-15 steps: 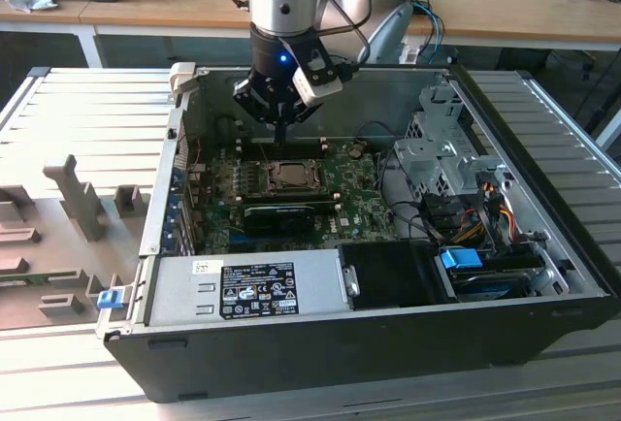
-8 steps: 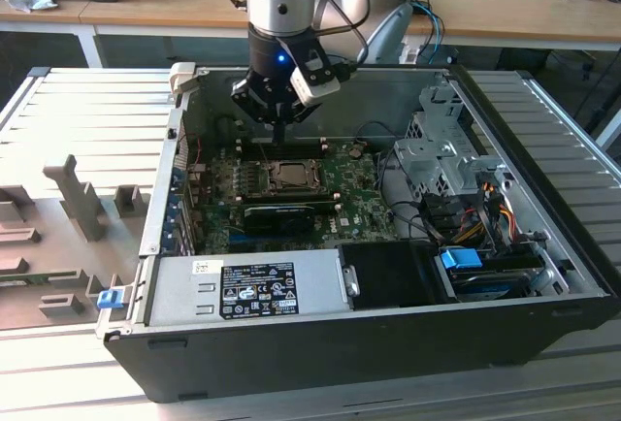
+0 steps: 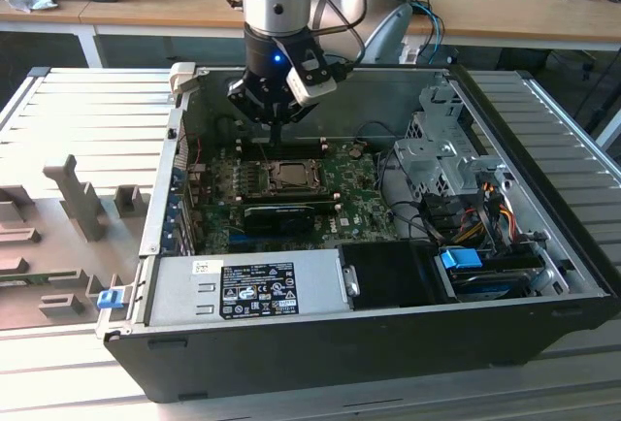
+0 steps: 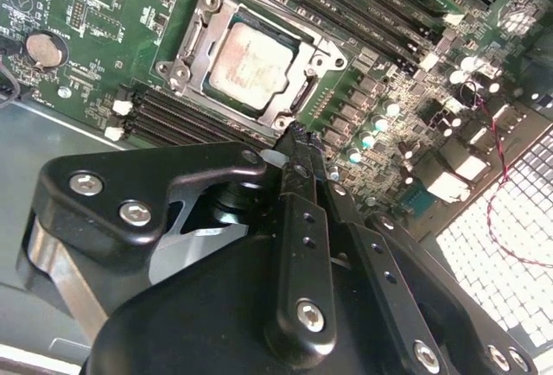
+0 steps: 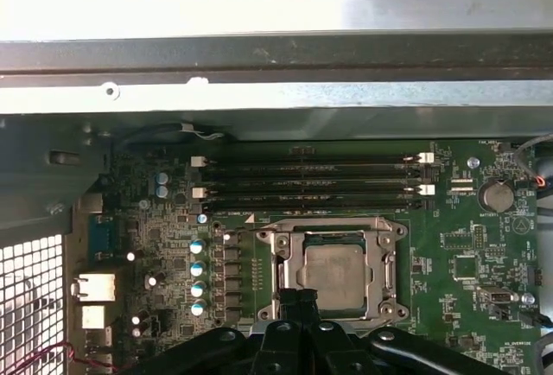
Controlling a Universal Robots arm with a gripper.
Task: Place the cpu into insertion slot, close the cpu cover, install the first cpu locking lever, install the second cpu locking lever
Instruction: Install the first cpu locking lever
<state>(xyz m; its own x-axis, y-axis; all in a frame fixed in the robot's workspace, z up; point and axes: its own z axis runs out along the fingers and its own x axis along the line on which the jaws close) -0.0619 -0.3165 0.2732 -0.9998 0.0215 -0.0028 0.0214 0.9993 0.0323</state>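
The gripper (image 4: 294,137), fingers pressed together and holding nothing, hangs just above the edge of the socket, likely so its narrow tip can work the hardware there. Beyond it the cpu (image 4: 251,57) lies flat in its slot, framed by the cpu cover (image 4: 200,47), which appears lowered around it inside the open computer case (image 3: 320,343).

The cpu (image 4: 248,58) lies in the socket, under the cpu cover (image 4: 304,97).

Pincer (image 5: 298,299) tips over socket edge
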